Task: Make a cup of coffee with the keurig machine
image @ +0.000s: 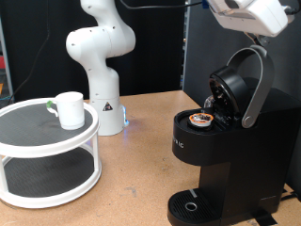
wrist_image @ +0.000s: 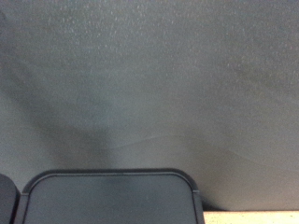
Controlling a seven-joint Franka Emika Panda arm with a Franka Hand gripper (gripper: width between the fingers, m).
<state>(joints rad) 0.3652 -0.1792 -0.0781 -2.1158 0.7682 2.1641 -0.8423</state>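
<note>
Stand: a round white two-tier rack at the exterior view's left, smooth rims, dark mesh-like shelves.
Cup: plain glossy white ceramic, cylindrical, upright on the stand's top shelf near its right rim.
Robot base: white rounded jointed column standing on the table just behind and right of the stand, a small blue glow at its foot.
Coffee machine: boxy matte black body at the exterior view's right, small white lettering on its front, round drip base at the bottom; its grey-trimmed hinged lid is tilted up and open.
Pod: small and round with a brownish patterned top, sitting in the machine's open chamber.
Claw: a white housing shows at the exterior view's top right, above the raised lid; the dark fingers are at the top of the lid's grey handle but do not show in the wrist view, so I cannot tell how far open it is or whether it holds anything.
Wrist view: a grey, finely grained backdrop and a dark rounded-corner panel at the edge.
Table: flat light-brown wood.
Room: a dark panel behind the machine, clutter at far left.
</note>
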